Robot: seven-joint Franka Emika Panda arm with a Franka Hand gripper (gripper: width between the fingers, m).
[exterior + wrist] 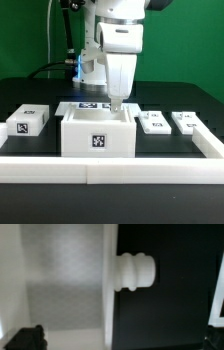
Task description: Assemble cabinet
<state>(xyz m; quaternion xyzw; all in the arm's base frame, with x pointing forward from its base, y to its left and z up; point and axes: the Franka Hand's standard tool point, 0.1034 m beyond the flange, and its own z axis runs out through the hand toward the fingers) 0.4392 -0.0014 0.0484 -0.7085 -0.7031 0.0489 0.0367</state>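
- Cabinet box point(97, 132): open-topped white shell, one tag on the face toward the camera; sits mid-counter point(40, 100), just behind the white rail point(60, 168) along the front edge
- Loose parts: near panel point(152, 122) and far panel point(185, 121), both small and tagged, lie flat side by side to the exterior view's right of the box, apart from it; block with several tags lies to the exterior view's left; none of these is fitted yet
- Marker board point(88, 106): flat behind the box, partly hidden by it and the arm
- End effector point(117, 104): hangs vertical at the back rim of the box, toward the exterior view's right corner; tips at or just inside the wall
- Grip state: released; the wrist view shows one dark finger point(25, 339), on the pale inner side of the wall, and the jaw gap is hidden in the exterior view
- Wrist view also shows a ribbed stub point(137, 272) projecting from the wall's outer face over the dark counter
- Step in hand, as I judge it: taking hold of the box's back wall to shift or square the shell before any panel goes on; early in the assembly
- Next move calls for: one finger either side of the wall, clear of the stub; a firm pinch; then a low, slow move so the shell does not tip
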